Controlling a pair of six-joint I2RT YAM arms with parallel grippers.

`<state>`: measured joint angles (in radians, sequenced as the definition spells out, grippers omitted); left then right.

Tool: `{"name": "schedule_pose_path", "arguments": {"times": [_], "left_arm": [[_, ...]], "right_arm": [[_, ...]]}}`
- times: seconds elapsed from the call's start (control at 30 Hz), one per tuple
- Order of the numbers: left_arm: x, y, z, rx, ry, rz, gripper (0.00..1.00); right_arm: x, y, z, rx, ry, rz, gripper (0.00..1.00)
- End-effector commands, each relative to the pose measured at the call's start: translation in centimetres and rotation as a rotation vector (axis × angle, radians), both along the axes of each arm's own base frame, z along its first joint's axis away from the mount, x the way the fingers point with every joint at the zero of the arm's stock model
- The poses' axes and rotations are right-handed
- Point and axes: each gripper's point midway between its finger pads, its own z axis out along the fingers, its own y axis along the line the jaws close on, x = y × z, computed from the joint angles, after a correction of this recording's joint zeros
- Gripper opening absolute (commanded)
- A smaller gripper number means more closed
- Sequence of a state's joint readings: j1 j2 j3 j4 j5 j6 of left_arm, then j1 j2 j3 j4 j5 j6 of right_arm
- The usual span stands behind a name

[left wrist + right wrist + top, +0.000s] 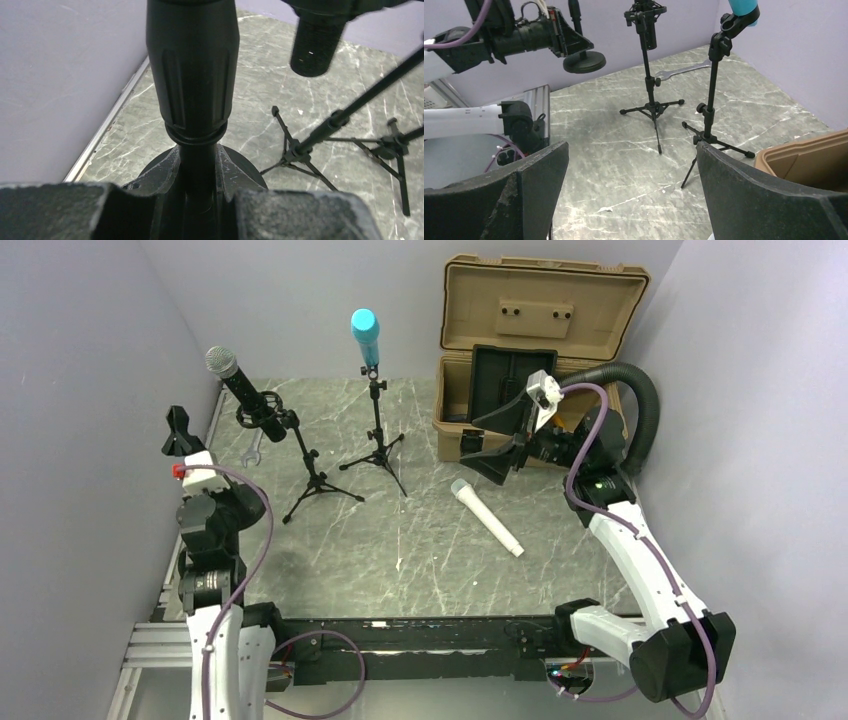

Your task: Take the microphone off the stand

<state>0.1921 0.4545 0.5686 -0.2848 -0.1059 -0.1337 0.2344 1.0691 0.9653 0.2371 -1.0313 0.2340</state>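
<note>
Left gripper [197, 200] is clamped tight on the thin stem of a small round-base stand [584, 61] and holds it up off the table [400, 570]. Its forked top looks empty from above, though I can't be sure. Right gripper [631, 190] has its jaws spread wide with nothing between them, hovering in front of the tan case [540, 310]. A white microphone [487, 518] lies loose on the marble, so I take the black microphone [238, 385] as my target. It sits tilted in a shock mount [265, 412] on a tripod stand [310, 475] at the rear left, silver grille pointing up and back. I expect it to be rigid and fairly weighty for its size, with a smooth barrel that could slip and a grille that could dent. I'd grip mid-barrel below the grille and draw it out along its own axis. That tripod looks light and tippy, so it probably needs steadying. A cyan microphone [365, 335] stands upright on the neighbouring tripod, and the two sets of legs nearly meet. The tabletop is hard, glossy grey marble, so anything dropped would skid. Room is tight: grey walls close on both sides, a wrench [253, 448] beside the tripod, and a black hose [640, 390] by the case.
</note>
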Motion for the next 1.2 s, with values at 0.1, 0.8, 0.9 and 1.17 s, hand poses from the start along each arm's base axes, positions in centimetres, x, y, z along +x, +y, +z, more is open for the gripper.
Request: {"name": "schedule_pose_path", "arguments": {"times": [0.1,0.8,0.9,1.17], "left_arm": [[3.4,3.4,3.0,-0.031,-0.179,0.091,0.0],[13.3,8.1,-5.1,0.074,-0.04,-0.097,0.0],[14.4,8.3,-5.8,0.118,-0.023,-0.154,0.0],[17.0,8.6,-7.7,0.054,0.113,-0.267,0.03]], "right_arm": [[-0.5,0.3,1.4,0.034,-0.041,0.041,1.0],[-1.9,0.4,1.7,0.074,-0.032,0.07,1.0],[-1.8,0.4,1.8,0.076,-0.027,0.074,1.0],[-1.6,0.4,1.6,0.073,-0.019,0.073,1.0]]}}
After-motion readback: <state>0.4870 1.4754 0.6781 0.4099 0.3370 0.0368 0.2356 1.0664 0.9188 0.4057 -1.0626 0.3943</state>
